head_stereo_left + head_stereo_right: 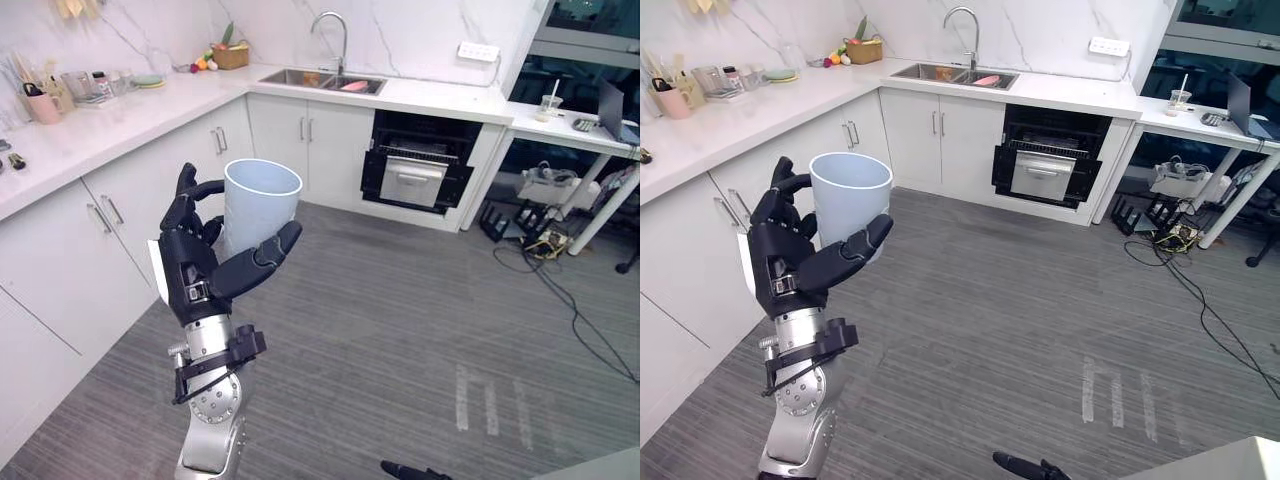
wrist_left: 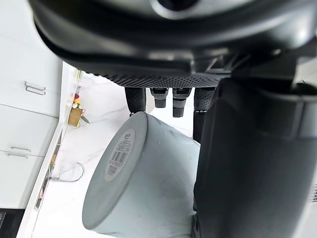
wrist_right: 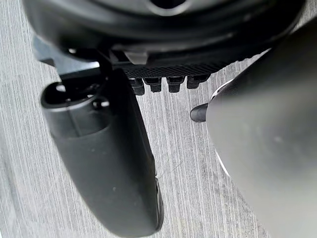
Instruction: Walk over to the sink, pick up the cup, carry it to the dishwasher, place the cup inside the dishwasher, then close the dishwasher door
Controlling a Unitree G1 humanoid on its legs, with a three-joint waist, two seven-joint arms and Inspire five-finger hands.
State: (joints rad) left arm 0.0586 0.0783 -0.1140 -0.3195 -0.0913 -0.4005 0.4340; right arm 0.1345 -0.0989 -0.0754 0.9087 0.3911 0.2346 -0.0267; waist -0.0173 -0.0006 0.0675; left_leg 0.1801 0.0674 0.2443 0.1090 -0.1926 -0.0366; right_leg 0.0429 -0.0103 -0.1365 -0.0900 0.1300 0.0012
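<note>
Left hand (image 1: pixel 190 268), fingers and thumb curled, grips the upright pale cup (image 1: pixel 258 208).

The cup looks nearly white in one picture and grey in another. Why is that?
Left eye view: the cup stands upright in the left hand with its open top facing the room light, so it looks pale. Left wrist view: you see its bottom, turned away from the light and tucked close under the hand, so it probably sits in shade and looks grey.
</note>
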